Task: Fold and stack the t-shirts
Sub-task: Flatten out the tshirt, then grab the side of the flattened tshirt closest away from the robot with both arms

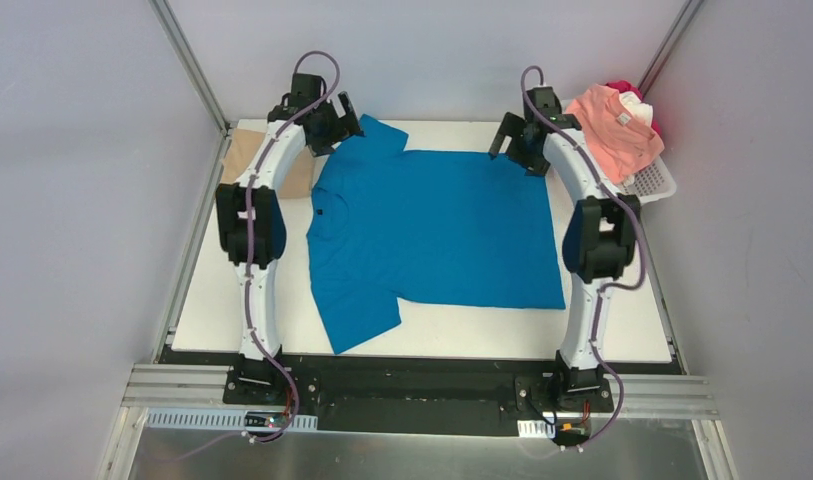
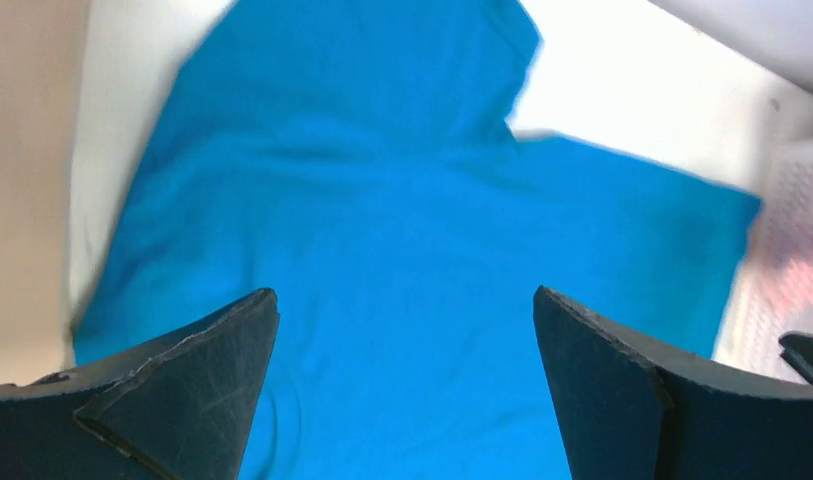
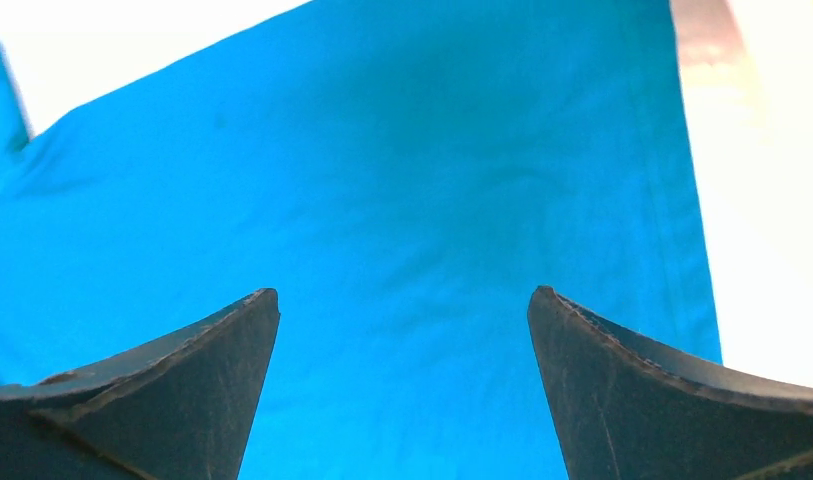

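Note:
A bright blue t-shirt (image 1: 437, 230) lies spread flat on the white table, collar to the left, hem to the right. It fills the left wrist view (image 2: 382, 230) and the right wrist view (image 3: 382, 180). My left gripper (image 1: 334, 125) is open and empty above the shirt's far left sleeve. My right gripper (image 1: 514, 140) is open and empty above the shirt's far right corner. A tan shirt (image 1: 247, 160) lies folded at the far left, partly behind the left arm. Salmon-pink (image 1: 612, 125), white and red shirts sit piled at the far right.
A white lattice basket (image 1: 654, 182) holds the piled shirts at the table's far right corner. Grey walls enclose the table on three sides. The table (image 1: 462, 335) shows bare white surface along its near edge and left side.

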Motion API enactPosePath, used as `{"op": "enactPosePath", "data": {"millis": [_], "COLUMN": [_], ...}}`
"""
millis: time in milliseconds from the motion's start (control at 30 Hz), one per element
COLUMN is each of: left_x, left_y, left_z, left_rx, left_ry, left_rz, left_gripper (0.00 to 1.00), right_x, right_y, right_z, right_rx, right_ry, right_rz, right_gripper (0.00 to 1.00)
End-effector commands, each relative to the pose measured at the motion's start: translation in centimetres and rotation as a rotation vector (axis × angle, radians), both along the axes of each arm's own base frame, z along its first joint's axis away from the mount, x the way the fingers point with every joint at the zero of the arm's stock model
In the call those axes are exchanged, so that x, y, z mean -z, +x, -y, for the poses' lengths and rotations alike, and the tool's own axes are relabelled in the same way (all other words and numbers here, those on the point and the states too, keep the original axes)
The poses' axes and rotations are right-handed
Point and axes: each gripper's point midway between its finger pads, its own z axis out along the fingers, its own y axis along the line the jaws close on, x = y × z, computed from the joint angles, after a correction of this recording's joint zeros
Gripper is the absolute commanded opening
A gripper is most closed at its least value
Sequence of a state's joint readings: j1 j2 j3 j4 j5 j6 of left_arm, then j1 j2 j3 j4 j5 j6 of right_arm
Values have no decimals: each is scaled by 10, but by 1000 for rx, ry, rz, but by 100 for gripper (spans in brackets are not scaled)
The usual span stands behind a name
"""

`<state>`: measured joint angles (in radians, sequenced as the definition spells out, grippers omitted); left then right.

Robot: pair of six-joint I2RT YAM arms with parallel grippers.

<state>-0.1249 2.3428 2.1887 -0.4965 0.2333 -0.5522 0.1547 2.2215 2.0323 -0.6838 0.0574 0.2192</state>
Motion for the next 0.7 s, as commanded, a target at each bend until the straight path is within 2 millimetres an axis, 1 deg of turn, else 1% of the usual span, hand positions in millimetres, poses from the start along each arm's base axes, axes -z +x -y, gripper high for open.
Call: {"op": "enactPosePath", "data": {"millis": [0, 33, 67, 133, 167, 233, 300, 367, 400, 433, 467, 567, 667], "left_x": [-105, -100, -93, -73, -65, -42, -18, 4, 14, 19, 28, 48, 65], "left_y": [-79, -100, -123, -169, -190, -234, -276, -315, -334, -350, -367, -412, -449], "left_z": [9, 8, 6, 2, 3, 7, 13, 17, 16, 11, 6, 4, 6], "left_rx": [50, 40, 26, -10, -17, -6, 6, 38, 49, 40, 36, 99, 124], "left_ry": [77, 98, 125, 173, 197, 234, 237, 234, 250, 269, 295, 286, 215], "left_rz": [142, 121, 96, 46, 32, -10, -56, -106, -134, -149, -183, -273, -354], "left_gripper": [99, 99, 99, 99, 99, 99, 99, 99, 99, 99, 98, 96, 93], "right_x": [-100, -98, -84, -75, -70, -58, -45, -32, -27, -25, -21, -7, 4], "right_y": [-50, -67, -87, -120, -133, -161, -186, -207, -214, -223, -230, -251, -268], "right_z": [-15, -17, -18, -21, -22, -21, -14, -4, 3, 10, 16, 38, 51], "right_rx": [-24, -21, -20, -2, 6, 37, 87, 143, 175, 221, 256, 351, 409], "right_ry": [26, 32, 33, 42, 48, 65, 81, 84, 82, 87, 88, 65, 56], "right_rz": [171, 161, 121, 113, 111, 107, 88, 87, 95, 109, 117, 138, 150], "right_gripper": [100, 100, 100, 100, 100, 100, 100, 100, 100, 100, 100, 100, 100]}}
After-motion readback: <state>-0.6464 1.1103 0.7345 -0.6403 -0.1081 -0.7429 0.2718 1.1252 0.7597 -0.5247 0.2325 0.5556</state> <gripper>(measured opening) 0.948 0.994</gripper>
